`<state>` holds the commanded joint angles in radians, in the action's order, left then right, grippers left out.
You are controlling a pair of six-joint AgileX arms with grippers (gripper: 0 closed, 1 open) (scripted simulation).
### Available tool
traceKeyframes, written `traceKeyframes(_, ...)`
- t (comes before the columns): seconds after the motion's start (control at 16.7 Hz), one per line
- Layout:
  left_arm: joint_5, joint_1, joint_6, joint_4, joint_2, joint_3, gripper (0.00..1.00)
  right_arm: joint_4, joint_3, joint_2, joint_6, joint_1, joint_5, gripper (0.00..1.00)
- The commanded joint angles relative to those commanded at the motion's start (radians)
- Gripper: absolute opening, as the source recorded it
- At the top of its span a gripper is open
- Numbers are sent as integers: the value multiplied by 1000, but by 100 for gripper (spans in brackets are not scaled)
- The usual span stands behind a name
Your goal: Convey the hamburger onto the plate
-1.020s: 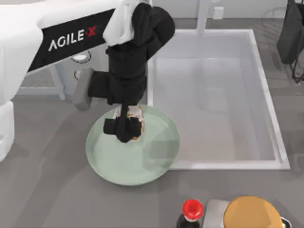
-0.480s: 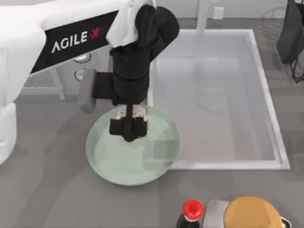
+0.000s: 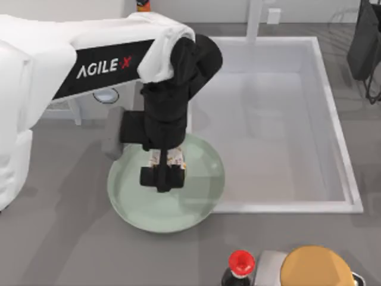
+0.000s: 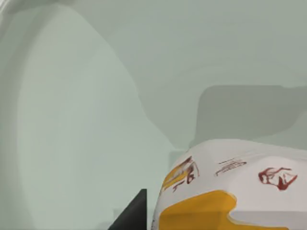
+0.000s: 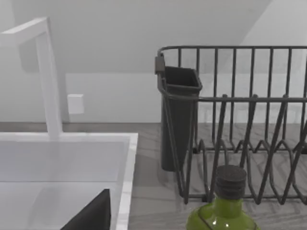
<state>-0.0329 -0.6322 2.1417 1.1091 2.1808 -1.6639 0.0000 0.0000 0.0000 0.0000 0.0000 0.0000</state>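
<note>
The left gripper (image 3: 162, 177) hangs over the plate (image 3: 196, 205), pointing straight down, a little toward the far side of the plate's middle. Its dark fingers are closed around the hamburger (image 3: 173, 158), and the white paper with yellow-orange print shows between and just behind them in the top view. In the left wrist view the hamburger (image 4: 230, 189) is very near to the camera, with red-brown marks and a yellow patch on its wrapper, and one dark fingertip (image 4: 132, 214) shows just beside it. Behind the bundle in that view lies the pale green floor of the plate (image 4: 72, 120) with its curved rim. Whether the hamburger already touches the plate or is held slightly above it, I cannot tell.

Going outward from the gripper, the white sink (image 3: 333, 119) lies just beside the plate on the right, and the plate's right edge reaches its rim. Toward the near edge of the table, well apart from the gripper, stand a dark bottle with a red cap (image 3: 240, 265) and a tan-orange dome (image 3: 315, 267).

The right wrist view shows a wire dish rack (image 5: 249, 124) with a dark cup holder (image 5: 178, 115), a green bottle (image 5: 225, 211) and a white faucet (image 5: 48, 72). At its lower edge a dark tip of the right gripper (image 5: 93, 215) is seen; whether its fingers are apart or together cannot be told.
</note>
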Motion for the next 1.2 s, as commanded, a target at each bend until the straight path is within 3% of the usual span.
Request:
traceKeyframes(0.06,0,0,0,0,0,0,0,0,0,0,0,0,0,100)
traceKeyframes(0.84,0,0,0,0,0,0,98,0,0,0,0,0,0,100)
traceKeyframes(1.2,0,0,0,0,0,0,100,0,0,0,0,0,0,100)
